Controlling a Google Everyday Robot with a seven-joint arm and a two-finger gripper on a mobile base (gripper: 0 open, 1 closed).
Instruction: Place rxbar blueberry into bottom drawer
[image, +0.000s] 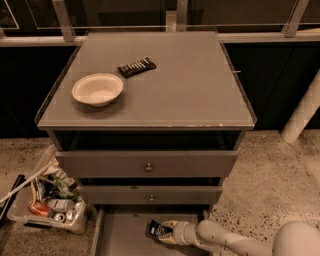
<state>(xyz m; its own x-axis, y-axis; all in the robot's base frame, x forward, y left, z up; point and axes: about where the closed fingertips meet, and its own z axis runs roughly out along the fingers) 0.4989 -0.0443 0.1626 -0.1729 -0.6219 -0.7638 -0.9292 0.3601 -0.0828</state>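
The cabinet (150, 95) has three grey drawers; the bottom drawer (125, 237) is pulled out, and the two upper drawers (148, 164) are closed. The arm (225, 241) enters from the lower right and reaches left over the open drawer. The gripper (165, 231) is above the drawer's right half, near the cabinet front, with its fingers closed on the rxbar (158, 229). The bar is tilted over the tray floor; contact with the floor cannot be determined. On the cabinet top, a bowl (97, 89) sits at the left, with a black bar (136, 66) just behind it. A bin (47, 205) of clutter stands on the floor to the left
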